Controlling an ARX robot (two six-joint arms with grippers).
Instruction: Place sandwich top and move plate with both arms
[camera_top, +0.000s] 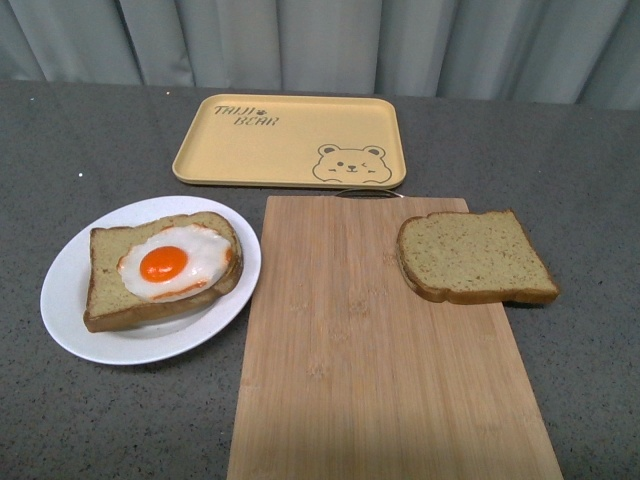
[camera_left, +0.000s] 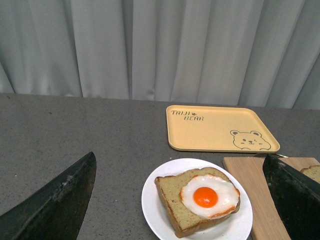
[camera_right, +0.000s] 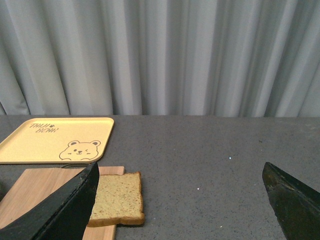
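Since neither arm shows in the front view, you read the grippers off the wrist cameras. Left gripper: spread wide, nothing between its dark fingers, looking over the plate. Right gripper: likewise spread and empty, with the sandwich top close by one finger. Nearest you on the grey table, the bamboo cutting board runs away from the robot, bare over most of its length. The sandwich top lies flat on the board's far right corner, overhanging the right edge; my guess is that the overhang gives a finger somewhere to get under. Left of the board sits the white plate, just beside its edge; whether they touch, you cannot tell. It carries the bottom slice with a fried egg face up, ready for its lid. Beyond both lies the yellow bear tray, probably where you carry the plate, one gripper per side. Grey curtain behind. Nothing started yet; the first reach looks like the right arm's.
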